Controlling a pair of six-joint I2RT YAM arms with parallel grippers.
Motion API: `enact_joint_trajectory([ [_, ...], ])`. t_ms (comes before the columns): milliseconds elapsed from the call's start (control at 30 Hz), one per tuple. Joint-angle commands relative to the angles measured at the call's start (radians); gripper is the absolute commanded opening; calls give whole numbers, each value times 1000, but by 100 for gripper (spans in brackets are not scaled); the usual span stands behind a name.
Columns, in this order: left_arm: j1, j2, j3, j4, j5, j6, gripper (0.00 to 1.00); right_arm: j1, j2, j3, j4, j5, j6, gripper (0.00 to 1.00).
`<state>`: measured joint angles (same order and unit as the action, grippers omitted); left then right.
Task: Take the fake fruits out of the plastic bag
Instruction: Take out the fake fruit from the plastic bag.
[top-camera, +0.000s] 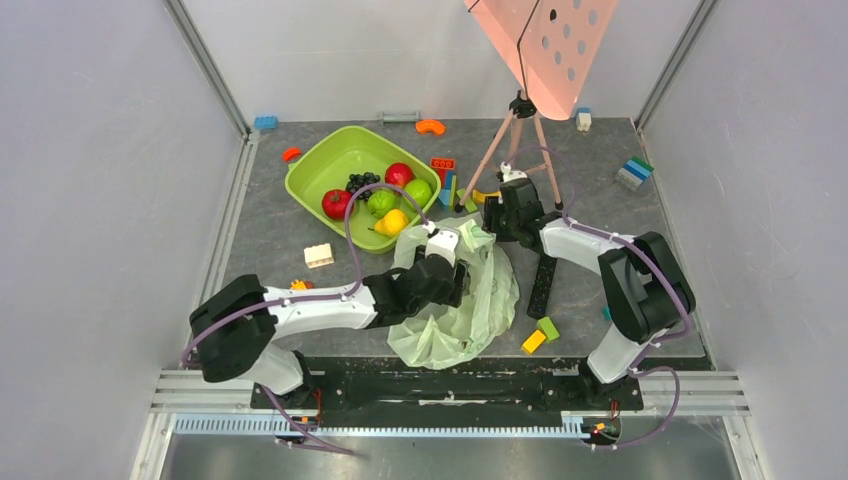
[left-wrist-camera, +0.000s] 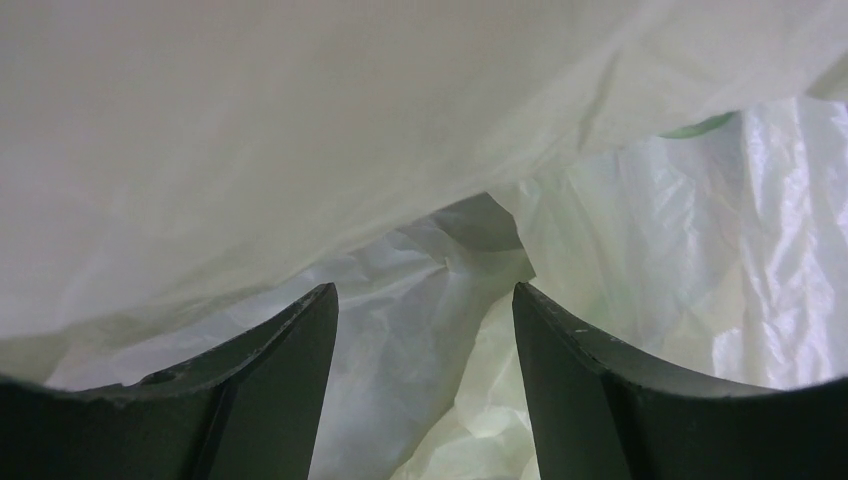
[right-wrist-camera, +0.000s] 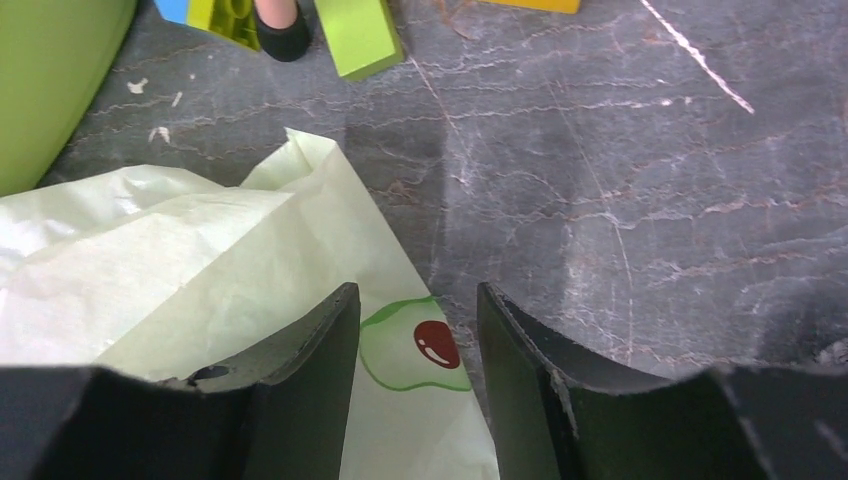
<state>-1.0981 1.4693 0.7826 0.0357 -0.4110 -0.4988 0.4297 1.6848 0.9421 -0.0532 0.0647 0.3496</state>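
**Bag** (top-camera: 470, 315). Thin pale-green film, crumpled in a heap on the surface (top-camera: 600, 170), near centre, just near-right of the tub (top-camera: 310, 175).
- Handling: we judge it very light, limp and slippery, so it will bunch and drag rather than hold a shape.
- Best hold, in our view: a rim or handle edge pinched flat, so the mouth stays wide for the other arm.

**Fruits.** Grapes (top-camera: 362, 181) and green fruits (top-camera: 381, 204) lie in the tub, beside red fruits (top-camera: 400, 174) and a pear (top-camera: 392, 222).
- Handling: we take them to be light, hard and glossy, apt to roll or squirt out of a pinch. Grip them across the middle.

**Left end effector** (left-wrist-camera: 422, 290). It is inside the bag with its jaws released. Only film lies ahead, and no fruit is between the jaws.

**Right end effector** (right-wrist-camera: 417, 290). It sits low at the bag's far-right edge with its jaws apart. A printed corner of film lies between them, not pinched.

**Hidden or unclear.**
- We cannot tell whether any fruit remains in the bag, because folds fill the left wrist view.
- A green patch at the upper right of that view may be print or fruit.
- From above, the film covers the left fingers.
- We cannot make out the handles.
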Motion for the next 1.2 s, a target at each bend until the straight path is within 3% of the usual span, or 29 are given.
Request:
enact_joint_trajectory([
  [0, 31, 41, -11, 94, 11, 67, 72, -2, -13, 1, 46, -61, 8, 49],
  [500, 35, 170, 29, 162, 52, 83, 70, 25, -14, -90, 93, -195, 27, 45],
  [1167, 36, 217, 71, 179, 34, 109, 87, 73, -47, -158, 160, -411, 79, 42],
])
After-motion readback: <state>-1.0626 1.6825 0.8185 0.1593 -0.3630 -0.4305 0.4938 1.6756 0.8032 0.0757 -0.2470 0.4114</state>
